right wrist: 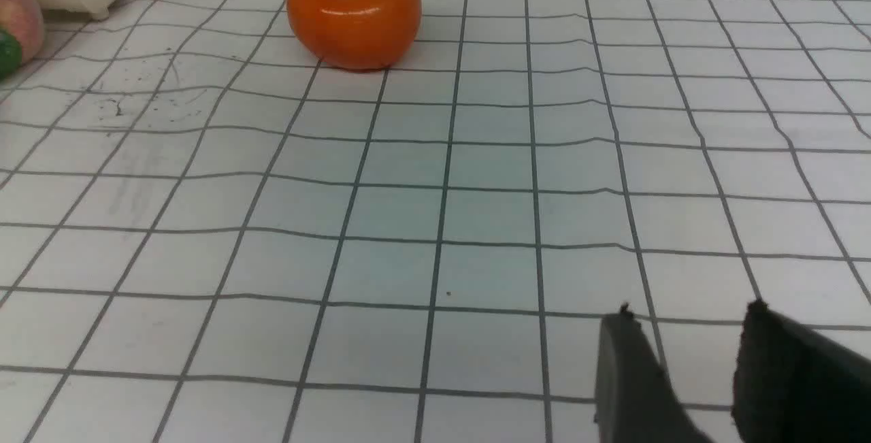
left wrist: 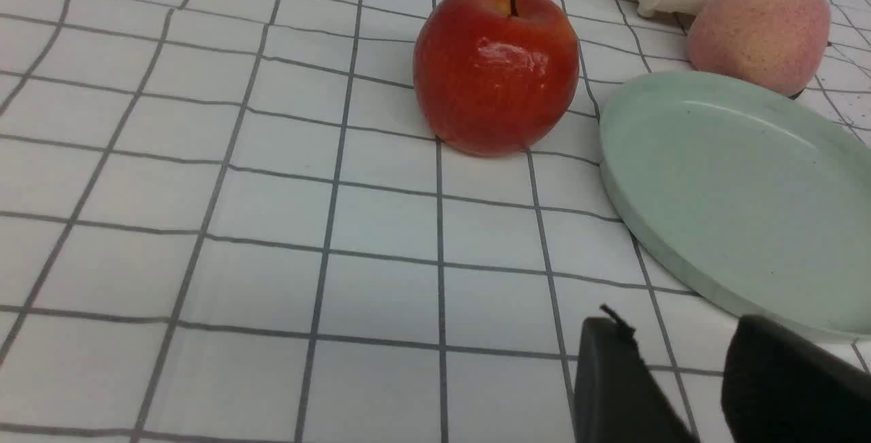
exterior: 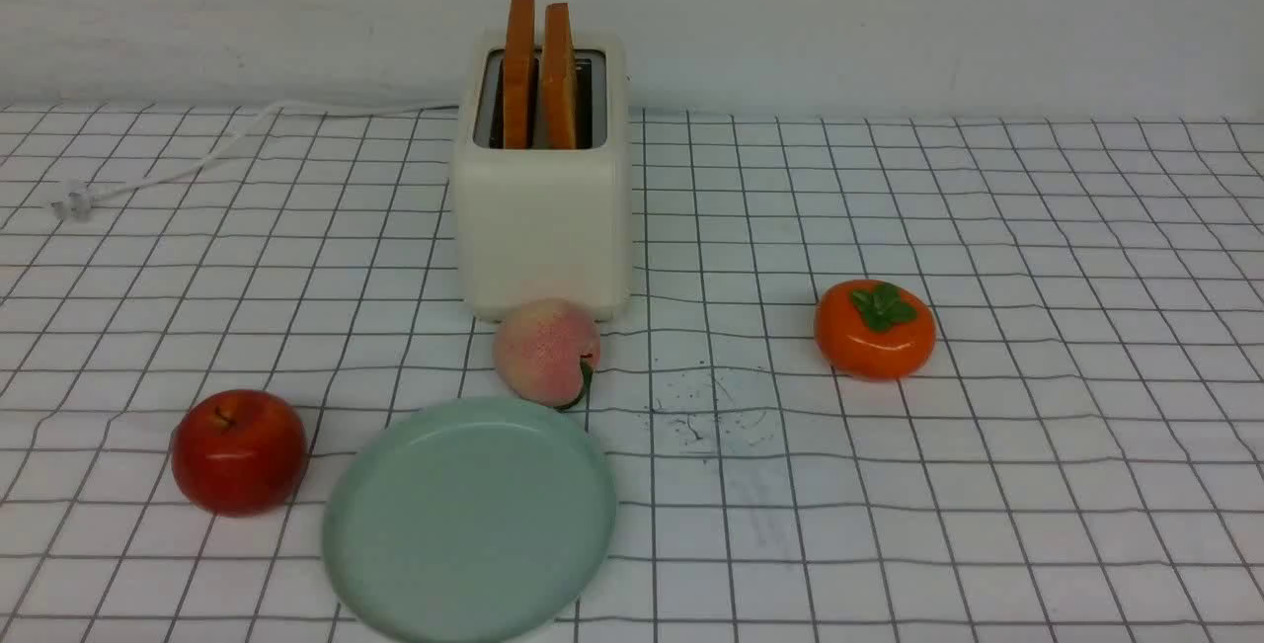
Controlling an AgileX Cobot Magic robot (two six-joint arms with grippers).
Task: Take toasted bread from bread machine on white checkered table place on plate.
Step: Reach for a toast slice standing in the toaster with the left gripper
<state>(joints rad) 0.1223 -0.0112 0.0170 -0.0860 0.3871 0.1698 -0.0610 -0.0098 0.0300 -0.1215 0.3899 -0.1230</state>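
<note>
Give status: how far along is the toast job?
Done: nothing; both toast slices stand in the toaster, plate bare. In hand: nothing; left tool and right tool open, empty. Left: move both slices onto plate.

readable text: none | labels, brands: none | numbers, signs: none

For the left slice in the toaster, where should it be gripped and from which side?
Likely best: grip the left slice by its exposed top, coming straight down from above, pinching its two broad faces. It stands upright in the toaster with only the top showing; the right slice stands close beside it.
</note>
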